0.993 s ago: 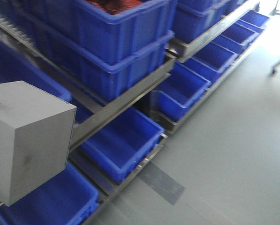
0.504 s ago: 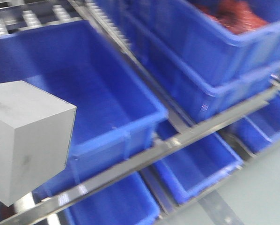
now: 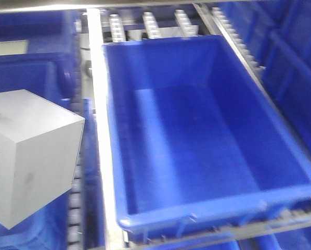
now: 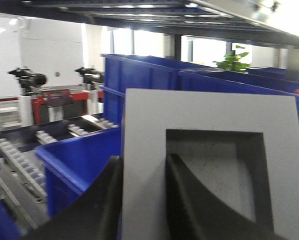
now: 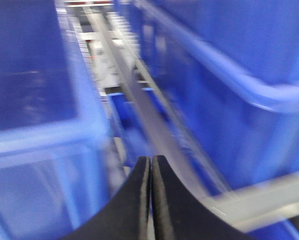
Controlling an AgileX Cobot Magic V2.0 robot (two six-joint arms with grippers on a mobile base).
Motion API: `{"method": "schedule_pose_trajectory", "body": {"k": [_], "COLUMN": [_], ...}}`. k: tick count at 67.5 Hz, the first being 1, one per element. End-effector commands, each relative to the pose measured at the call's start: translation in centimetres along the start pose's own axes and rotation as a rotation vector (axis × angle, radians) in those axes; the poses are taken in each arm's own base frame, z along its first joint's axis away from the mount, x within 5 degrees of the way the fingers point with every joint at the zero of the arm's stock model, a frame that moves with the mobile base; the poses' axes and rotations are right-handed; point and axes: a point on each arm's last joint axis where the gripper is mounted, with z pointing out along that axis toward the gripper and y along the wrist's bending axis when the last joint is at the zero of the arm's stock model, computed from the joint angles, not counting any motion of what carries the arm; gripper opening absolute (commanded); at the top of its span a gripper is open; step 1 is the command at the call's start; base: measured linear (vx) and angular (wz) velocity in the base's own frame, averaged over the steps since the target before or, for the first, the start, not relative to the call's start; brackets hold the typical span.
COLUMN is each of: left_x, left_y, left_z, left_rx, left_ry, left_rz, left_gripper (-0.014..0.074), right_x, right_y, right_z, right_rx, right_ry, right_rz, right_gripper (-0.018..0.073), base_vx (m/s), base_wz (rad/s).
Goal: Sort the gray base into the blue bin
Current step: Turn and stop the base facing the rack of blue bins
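Clearance, left gripper (image 4: 143, 159) carrying the gray base (image 3: 33, 156).
Right of the held block: blue bin (image 3: 109, 135), mouth wide open, bare floor, room to pass in. Between block and mouth: metal rail (image 3: 98, 104), then the bin's thick rim. Beyond the block: neighbouring bins (image 3: 25, 78), near. Overhead: shelf frame (image 4: 154, 12). Right gripper (image 5: 150, 162), fingers pressed together: narrow channel ahead, bin walls (image 5: 214, 60) either side; view blurred.
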Motion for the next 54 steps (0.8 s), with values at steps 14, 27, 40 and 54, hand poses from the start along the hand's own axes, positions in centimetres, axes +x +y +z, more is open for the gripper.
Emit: {"method": "schedule_pose_trajectory", "body": {"k": [14, 27, 40, 54], "left_x": [-1.89, -1.89, -1.89, -1.89], "left_y": [-0.15, -0.15, -0.15, -0.15], "left_z": [-0.02, -0.02, -0.02, -0.02], "left_rx": [0.012, 0.012, 0.012, 0.012], "left_ry": [-0.132, -0.132, -0.132, -0.132], "left_rz": [-0.023, -0.023, -0.023, -0.023], "left_gripper": [0.0004, 0.0004, 0.0004, 0.0004], "right_x": [-0.54, -0.54, -0.54, -0.54], "right_y": [-0.04, -0.04, -0.04, -0.04], "right_z": [0.13, 0.13, 0.13, 0.13], "right_rx": [0.007, 0.007, 0.007, 0.007], "right_ry": [-0.055, -0.055, -0.055, -0.055], "right_rz": [-0.019, -0.019, -0.019, -0.019], "right_gripper": [-0.0005, -0.0005, -0.0005, -0.0005], "base_vx": [0.12, 0.07, 0.04, 0.01], "base_wz": [0.45, 0.27, 0.14, 0.03]}}
